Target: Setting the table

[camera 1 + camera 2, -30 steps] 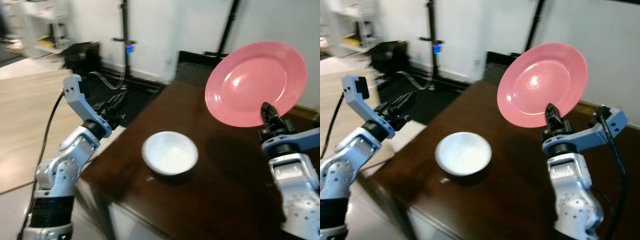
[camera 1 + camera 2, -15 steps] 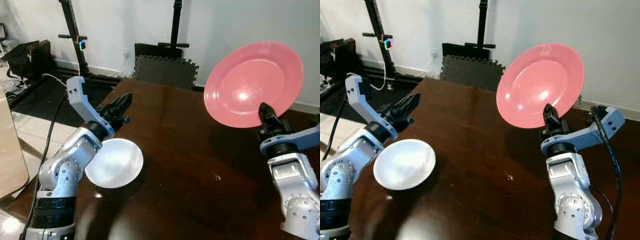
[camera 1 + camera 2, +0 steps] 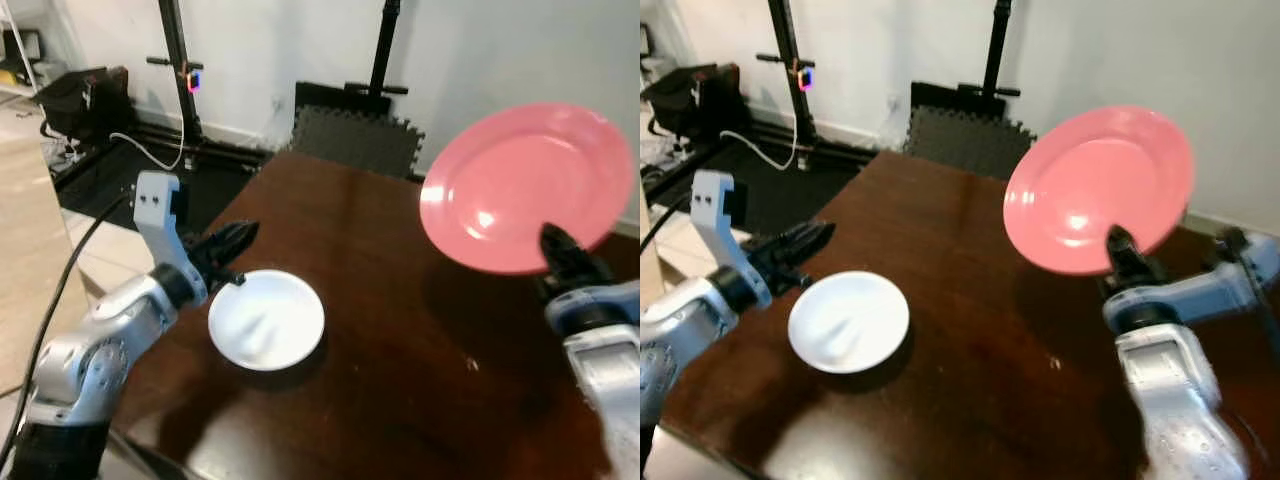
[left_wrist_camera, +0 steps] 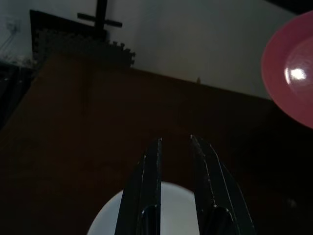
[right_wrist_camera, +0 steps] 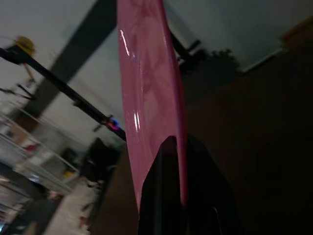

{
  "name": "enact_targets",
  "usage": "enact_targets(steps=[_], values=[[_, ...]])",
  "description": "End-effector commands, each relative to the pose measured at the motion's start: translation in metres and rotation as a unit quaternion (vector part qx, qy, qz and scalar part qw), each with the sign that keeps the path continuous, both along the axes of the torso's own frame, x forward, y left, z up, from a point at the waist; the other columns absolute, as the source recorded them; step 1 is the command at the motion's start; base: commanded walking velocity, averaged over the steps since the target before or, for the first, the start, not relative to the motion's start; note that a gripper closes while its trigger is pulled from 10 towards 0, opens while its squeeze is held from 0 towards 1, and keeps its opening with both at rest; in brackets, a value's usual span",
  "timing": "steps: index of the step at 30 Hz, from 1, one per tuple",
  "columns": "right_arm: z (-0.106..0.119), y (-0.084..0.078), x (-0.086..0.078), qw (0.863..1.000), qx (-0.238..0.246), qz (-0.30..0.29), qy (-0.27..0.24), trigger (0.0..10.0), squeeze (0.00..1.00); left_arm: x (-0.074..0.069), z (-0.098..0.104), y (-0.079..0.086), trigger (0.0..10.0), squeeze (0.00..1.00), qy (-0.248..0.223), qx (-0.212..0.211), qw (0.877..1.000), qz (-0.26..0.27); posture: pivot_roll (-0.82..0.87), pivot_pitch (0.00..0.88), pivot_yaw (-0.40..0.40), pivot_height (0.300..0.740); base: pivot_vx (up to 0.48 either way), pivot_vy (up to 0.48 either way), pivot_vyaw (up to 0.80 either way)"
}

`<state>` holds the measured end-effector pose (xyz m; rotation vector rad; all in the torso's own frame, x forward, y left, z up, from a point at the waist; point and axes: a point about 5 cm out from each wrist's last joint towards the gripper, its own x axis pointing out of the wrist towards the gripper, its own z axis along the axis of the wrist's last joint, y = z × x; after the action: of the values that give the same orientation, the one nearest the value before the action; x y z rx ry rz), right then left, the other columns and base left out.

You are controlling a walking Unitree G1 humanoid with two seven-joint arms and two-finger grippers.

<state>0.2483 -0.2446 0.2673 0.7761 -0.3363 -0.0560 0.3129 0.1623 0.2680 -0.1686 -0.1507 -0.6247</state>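
Compared with half a second ago the view has swung, so the white bowl (image 3: 266, 318) only seems displaced; it rests on the dark bench (image 3: 400, 380) as before, near the left edge; the left pincer (image 3: 232, 243) stays just beside its rim, fingers a little apart and grasping nothing; the right pincer (image 3: 556, 248) still clamps the lower rim of the pink plate (image 3: 528, 186), held tilted high above the bench; so the plate is probably not yet placed; bowl and plate look smooth, round and glossy, the bench polished dark wood.
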Motion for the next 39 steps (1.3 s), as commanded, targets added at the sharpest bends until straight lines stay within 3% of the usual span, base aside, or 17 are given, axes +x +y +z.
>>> enact_targets(steps=[1,5,13,22,28,29,30,31,32,33,37,39], values=[[-0.002,-0.007,-0.010,1.000,-0.005,-0.017,0.011,10.0,0.00,-0.004,-0.005,-0.003,10.0,0.00,0.005,0.017,1.000,-0.010,0.01,0.133,-0.008,0.740,0.000,0.000,0.00],[-0.023,-0.026,-0.034,0.997,0.034,-0.052,0.054,10.0,0.00,-0.005,-0.009,-0.005,10.0,0.00,0.009,0.022,1.000,-0.013,-0.02,0.129,0.004,0.740,0.000,0.000,0.00],[-0.064,-0.004,-0.037,0.981,0.110,0.028,0.155,10.0,0.00,0.000,-0.010,-0.013,10.0,0.00,0.005,0.036,0.999,-0.028,-0.04,0.132,0.025,0.740,0.000,0.000,0.00],[-0.081,0.021,-0.030,0.961,0.086,0.128,0.231,10.0,0.00,-0.001,-0.009,-0.017,10.0,0.00,0.002,0.036,0.999,-0.032,-0.03,0.136,0.010,0.740,0.000,0.000,0.00],[-0.092,0.025,-0.023,0.951,0.076,0.125,0.273,10.0,0.00,-0.004,-0.009,-0.015,10.0,0.00,0.000,0.034,0.999,-0.024,-0.01,0.133,-0.005,0.740,0.000,0.000,0.00],[-0.096,0.024,-0.023,0.947,0.085,0.125,0.284,10.0,0.31,-0.005,-0.010,-0.014,10.0,0.00,-0.001,0.032,0.999,-0.021,-0.01,0.133,-0.008,0.740,0.000,0.000,0.00],[-0.097,0.026,-0.022,0.945,0.086,0.133,0.287,10.0,0.44,-0.005,-0.010,-0.014,10.0,0.00,-0.001,0.032,0.999,-0.021,-0.01,0.132,-0.009,0.740,0.000,0.000,0.00],[-0.098,0.029,-0.021,0.944,0.085,0.142,0.287,10.0,0.65,-0.005,-0.011,-0.015,10.0,0.00,-0.001,0.031,0.999,-0.021,-0.01,0.132,-0.009,0.740,0.000,0.000,0.00],[-0.098,0.029,-0.021,0.944,0.085,0.142,0.287,10.0,0.65,-0.005,-0.011,-0.015,10.0,0.00,-0.001,0.031,0.999,-0.021,-0.01,0.132,-0.009,0.740,0.000,0.000,0.00],[-0.099,0.032,-0.021,0.942,0.082,0.151,0.288,10.0,1.00,-0.005,-0.011,-0.015,10.0,0.00,0.000,0.031,0.999,-0.021,-0.01,0.130,-0.008,0.740,0.000,0.000,0.00],[-0.103,0.037,-0.018,0.940,0.079,0.160,0.290,10.0,1.00,-0.005,-0.011,-0.018,10.0,0.00,-0.001,0.031,0.999,-0.024,0.00,0.126,-0.006,0.740,0.000,0.000,0.00],[-0.098,0.035,-0.015,0.946,0.072,0.153,0.276,10.0,1.00,-0.005,-0.010,-0.019,10.0,0.00,-0.002,0.031,0.999,-0.026,0.00,0.123,-0.003,0.740,0.000,0.000,0.00]])
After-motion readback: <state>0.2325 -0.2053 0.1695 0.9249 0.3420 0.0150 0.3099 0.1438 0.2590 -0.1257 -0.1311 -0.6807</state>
